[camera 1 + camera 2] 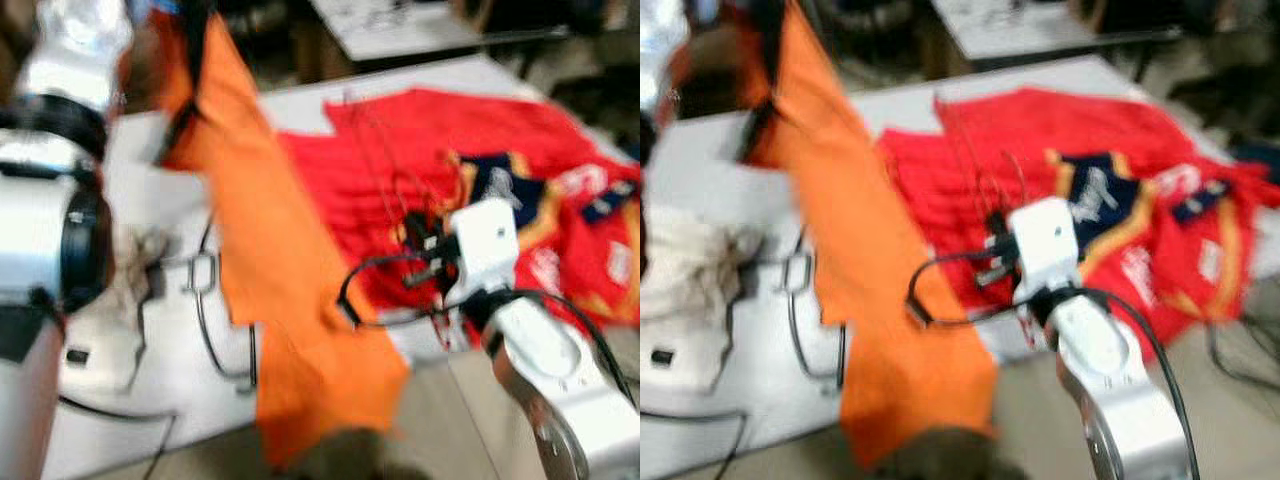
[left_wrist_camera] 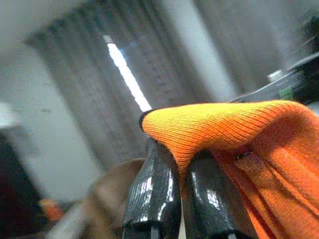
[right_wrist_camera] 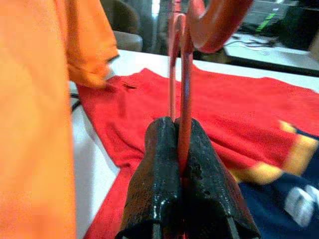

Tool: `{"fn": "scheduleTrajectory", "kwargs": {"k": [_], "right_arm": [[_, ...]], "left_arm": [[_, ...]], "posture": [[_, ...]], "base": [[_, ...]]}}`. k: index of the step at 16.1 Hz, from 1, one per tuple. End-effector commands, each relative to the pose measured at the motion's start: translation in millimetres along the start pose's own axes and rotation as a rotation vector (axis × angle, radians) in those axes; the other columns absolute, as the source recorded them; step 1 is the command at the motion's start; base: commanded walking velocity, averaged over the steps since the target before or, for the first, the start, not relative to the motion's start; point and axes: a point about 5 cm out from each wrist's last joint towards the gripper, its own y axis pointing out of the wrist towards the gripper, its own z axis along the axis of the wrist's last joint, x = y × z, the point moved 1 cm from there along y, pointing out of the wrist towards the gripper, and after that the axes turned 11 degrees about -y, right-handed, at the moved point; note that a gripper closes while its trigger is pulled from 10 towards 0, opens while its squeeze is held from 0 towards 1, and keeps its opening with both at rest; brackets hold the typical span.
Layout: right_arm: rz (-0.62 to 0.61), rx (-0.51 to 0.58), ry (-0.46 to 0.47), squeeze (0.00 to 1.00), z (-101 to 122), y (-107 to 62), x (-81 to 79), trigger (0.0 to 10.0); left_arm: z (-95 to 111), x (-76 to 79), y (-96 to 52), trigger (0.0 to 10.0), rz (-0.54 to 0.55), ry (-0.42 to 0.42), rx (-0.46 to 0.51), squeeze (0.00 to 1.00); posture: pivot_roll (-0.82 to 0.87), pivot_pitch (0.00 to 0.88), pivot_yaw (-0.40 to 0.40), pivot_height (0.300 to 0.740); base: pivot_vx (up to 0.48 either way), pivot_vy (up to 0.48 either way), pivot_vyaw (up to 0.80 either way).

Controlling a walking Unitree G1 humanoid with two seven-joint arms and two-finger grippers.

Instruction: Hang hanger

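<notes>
An orange shirt (image 1: 270,250) hangs from my raised left gripper (image 2: 180,164), which is shut on a fold of its fabric; the shirt's hem reaches down past the table's front edge. My right gripper (image 3: 182,149) is shut on a thin red hanger (image 3: 185,74), whose hook (image 3: 214,25) curves above the fingers. In the eye views the right gripper (image 1: 420,245) is over the red clothes just right of the orange shirt, and the hanger's wire (image 1: 378,160) rises from it, faint against the red cloth. The views are blurred.
Red jerseys (image 1: 420,140) with navy and yellow trim are spread on the white table (image 1: 140,170). A dark wire hanger (image 1: 205,300) and a pale cloth (image 1: 125,290) lie at the left. A black cable (image 1: 350,290) loops near my right wrist. Another table (image 1: 390,25) stands behind.
</notes>
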Motion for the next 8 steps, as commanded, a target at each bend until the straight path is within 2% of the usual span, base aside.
{"fn": "scheduleTrajectory", "kwargs": {"k": [1,2,3,5,6,7,8], "right_arm": [[0.009,0.033,-0.023,0.00,5.9,-2.3,-0.8,10.0],[0.016,0.036,-0.026,0.00,6.3,-2.4,-1.9,10.0],[0.031,0.040,-0.028,0.00,6.4,-2.8,-3.8,10.0],[0.057,0.046,-0.014,0.00,6.1,-3.4,-7.4,10.0],[0.073,0.055,0.031,0.00,5.7,-4.0,-10.6,10.0],[0.085,0.053,0.070,0.00,4.6,-4.5,-13.3,10.0],[0.121,0.056,0.060,0.00,4.7,-6.1,-17.4,10.0]], "left_arm": [[17.1,-21.7,2.4,10.0,0.084,0.095,0.054,0.00],[19.1,-30.8,1.8,10.0,0.113,0.132,0.060,0.00],[24.4,-46.8,0.6,10.0,0.167,0.229,0.073,0.00],[22.9,-55.4,-0.4,10.0,0.167,0.245,0.047,0.00],[8.7,-45.7,-1.1,10.0,0.061,0.178,-0.028,0.00],[-9.4,-28.4,-3.9,10.0,-0.065,0.143,-0.099,0.00],[-27.9,-18.7,-9.4,10.0,-0.149,0.173,-0.164,0.00]], "posture": [[-0.15,0.041,0.064,0.740],[-0.15,0.042,0.063,0.740],[-0.15,0.041,0.063,0.740],[-0.14,0.040,0.064,0.740],[-0.14,0.040,0.066,0.740],[-0.14,0.039,0.069,0.740],[-0.14,0.040,0.077,0.740]], "base": [[0.439,0.000,0.80],[0.439,0.000,0.80],[0.439,0.000,0.80],[0.412,0.000,0.80],[0.000,0.000,0.00],[0.000,0.000,0.00],[0.000,0.000,0.00]]}}
